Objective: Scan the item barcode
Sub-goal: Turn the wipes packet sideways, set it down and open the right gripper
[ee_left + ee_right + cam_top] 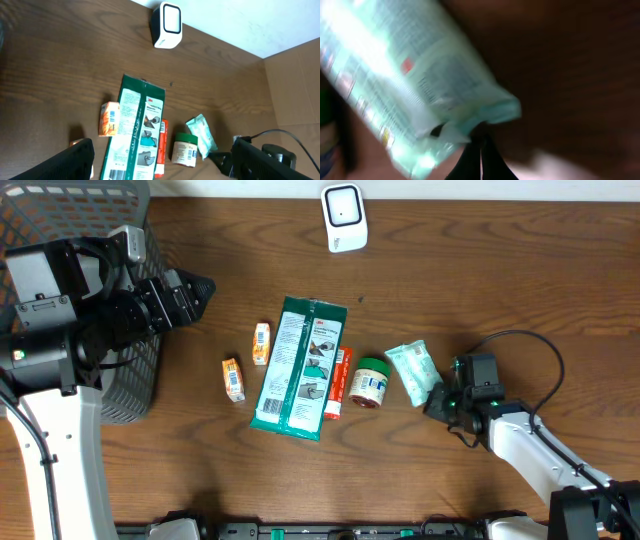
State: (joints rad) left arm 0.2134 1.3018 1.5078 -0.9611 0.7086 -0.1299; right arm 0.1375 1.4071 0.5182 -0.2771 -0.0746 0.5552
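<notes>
My right gripper's jaws shut and empty at its near end, the green packet [420, 85] stretches away toward the scanner [344, 218].

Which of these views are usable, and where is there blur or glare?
Overhead: sharp, evenly lit, the white scanner clear. Left wrist: table sharp, the camera's own fingers dark and soft. Right wrist: blurred throughout, the pale green packet washed out by glare, surroundings dark.
</notes>
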